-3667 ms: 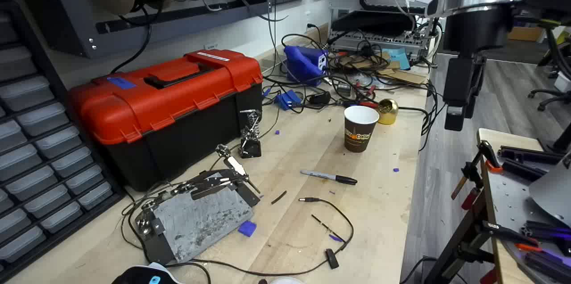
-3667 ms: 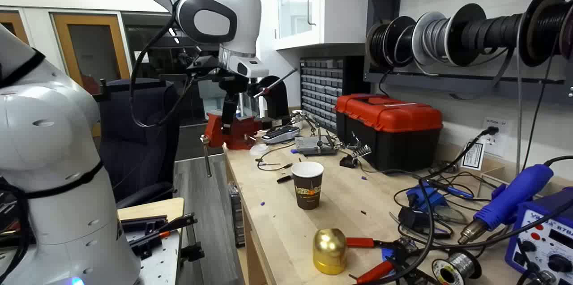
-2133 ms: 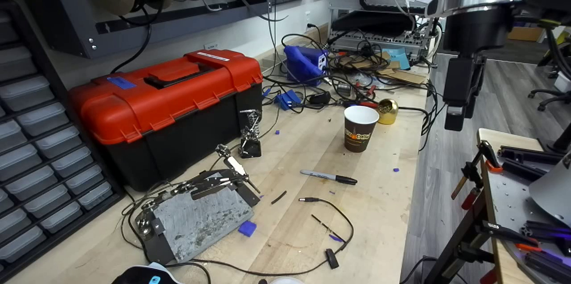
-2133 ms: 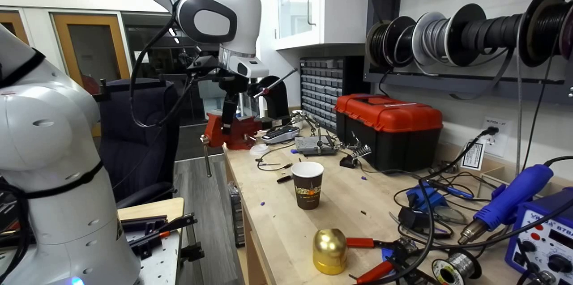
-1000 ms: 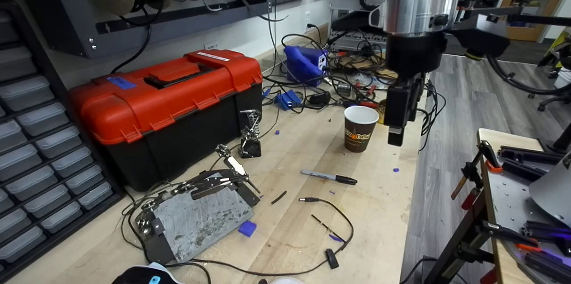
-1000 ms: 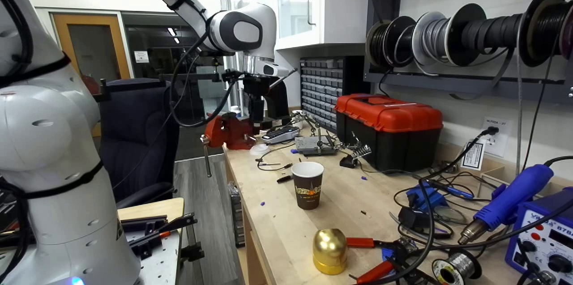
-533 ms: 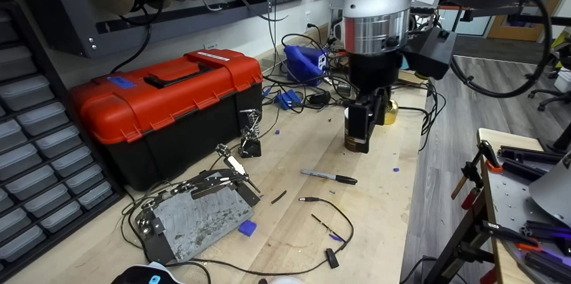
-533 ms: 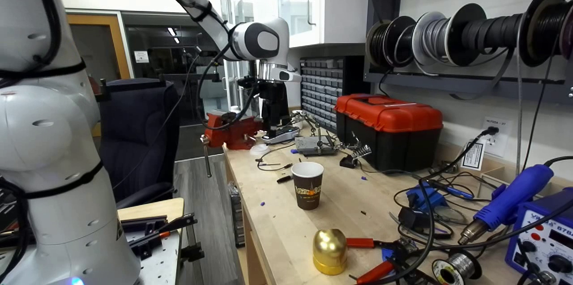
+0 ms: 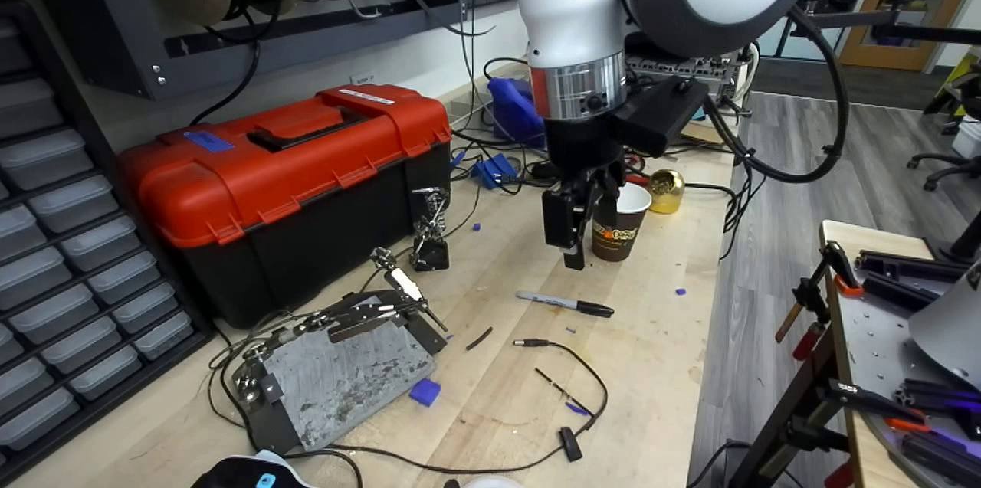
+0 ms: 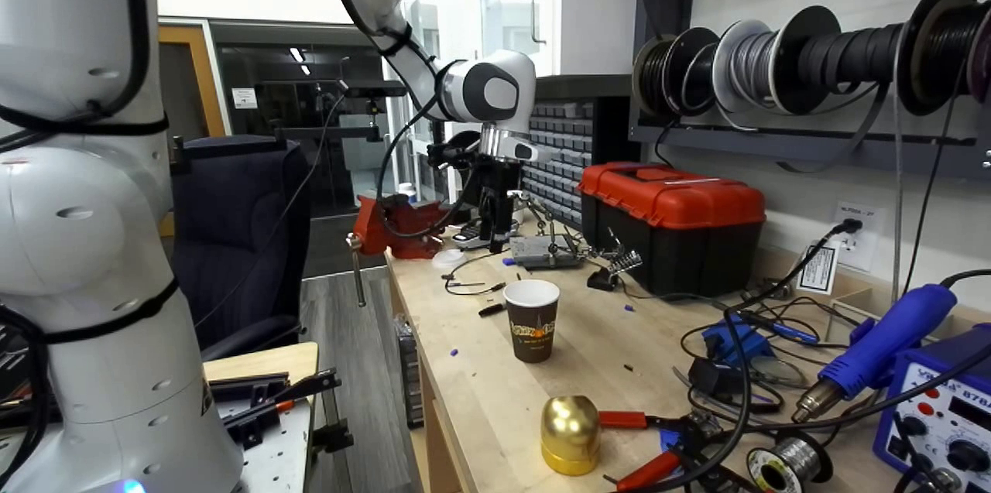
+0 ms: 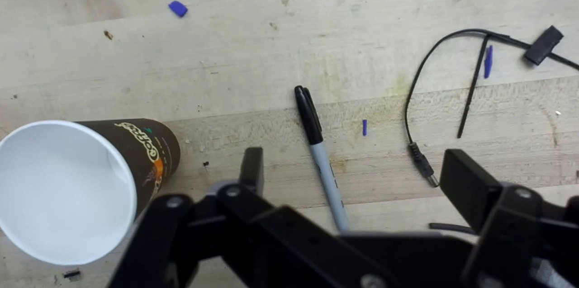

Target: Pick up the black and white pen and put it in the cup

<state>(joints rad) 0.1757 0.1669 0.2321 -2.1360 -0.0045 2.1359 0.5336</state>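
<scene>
- Black and white pen (image 11: 320,157): in the wrist view its pale end lies hidden behind the gripper (image 11: 357,177); in an exterior view the cup (image 10: 533,330) hides all but the black end, toward the open edge of the desk (image 10: 503,400).
- Cup: rim clipped by the wrist view's left edge; smallest print unreadable.
- Gripper: base cut off along the wrist view's bottom.
- Blue station (image 10: 941,400), by the desk's wall edge: right part out of frame.
- Dark object (image 9: 237,474), desk's opposite end: cut off below, cannot tell what.

electronics workshop or lab, wooden tabletop (image 10: 600,346) with vise (image 10: 416,219), toolbox (image 10: 672,226), heat gun (image 10: 886,350) and solder spool (image 10: 790,462), wire reels (image 10: 757,63) above, stacked small drawers (image 10: 556,160) nearby
</scene>
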